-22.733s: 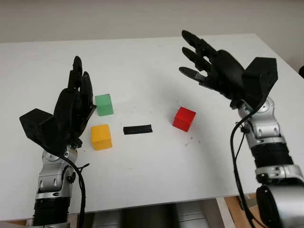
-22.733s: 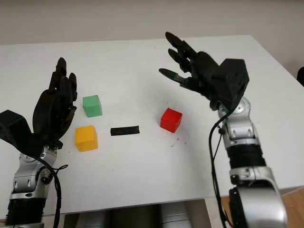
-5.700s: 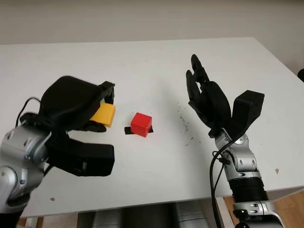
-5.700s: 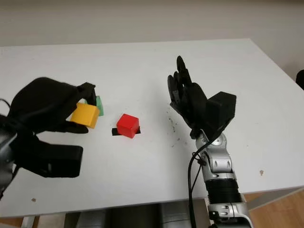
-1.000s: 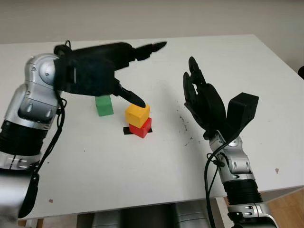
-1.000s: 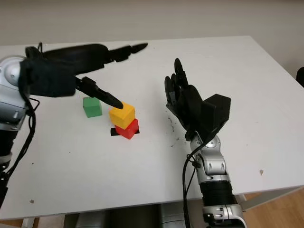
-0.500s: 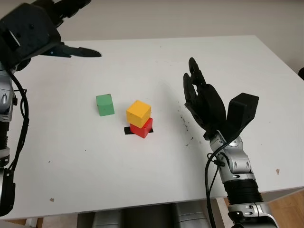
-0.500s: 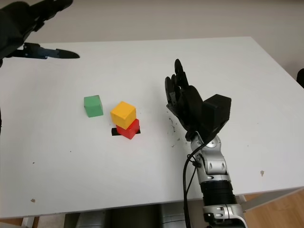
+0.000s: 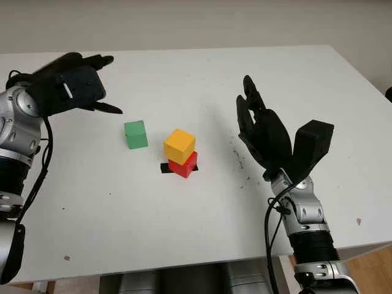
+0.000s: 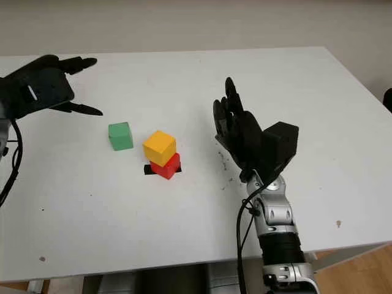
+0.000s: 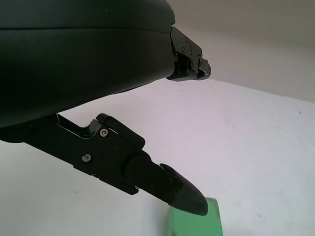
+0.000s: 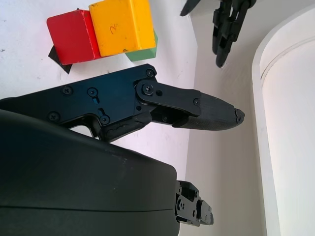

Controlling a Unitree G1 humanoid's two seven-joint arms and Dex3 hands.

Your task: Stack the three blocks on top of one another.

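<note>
A yellow block sits on top of a red block, which stands on a strip of black tape near the table's middle. A green block stands alone on the table just left of that stack. My left hand hovers open above the table, up and to the left of the green block, holding nothing. My right hand is open and raised to the right of the stack, apart from it. The right wrist view shows the yellow block against the red one.
The white table reaches to a front edge near the bottom and a right edge at the far right. Small dark specks lie right of the stack. A pale wall runs behind the table.
My left hand has moved sideways from the far left to hover nearer the green block. The stack and my right hand have not moved.
</note>
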